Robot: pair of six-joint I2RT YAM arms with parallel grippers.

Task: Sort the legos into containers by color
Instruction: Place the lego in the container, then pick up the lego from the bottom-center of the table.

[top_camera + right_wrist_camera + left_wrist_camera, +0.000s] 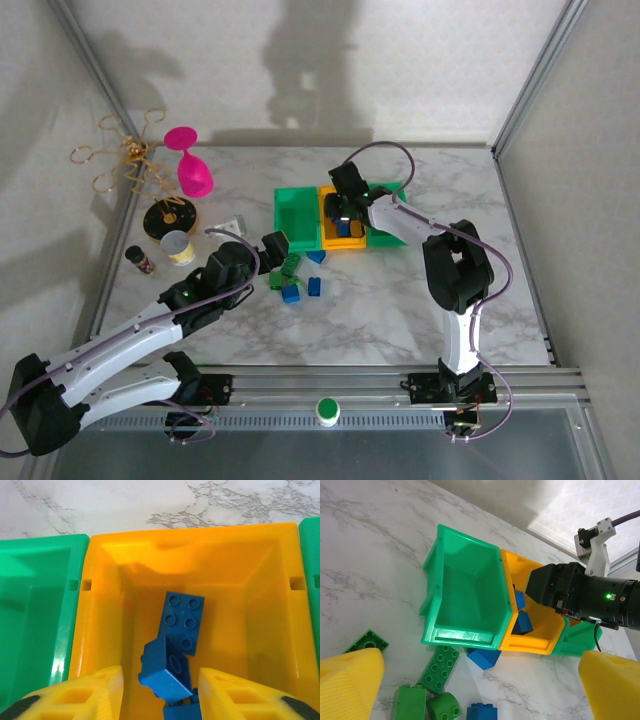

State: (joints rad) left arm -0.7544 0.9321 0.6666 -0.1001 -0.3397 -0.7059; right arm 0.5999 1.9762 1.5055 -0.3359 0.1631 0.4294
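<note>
Marble desk [400, 310], bare toward its right and near edges.
From above, your right tool [343, 215] hangs over the orange-yellow bin [327, 215]; legos [297, 280] lie just beyond your left tool [283, 243]. Left wrist: fingers spread wide, green bin [465, 595] ahead. Right wrist: fingers apart, blue bricks [182, 620] inside the bin's walls.

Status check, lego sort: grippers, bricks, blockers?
Left gripper open, by loose green and blue legos. Right gripper open above orange bin; blue bricks inside it. No visible obstruction.
</note>
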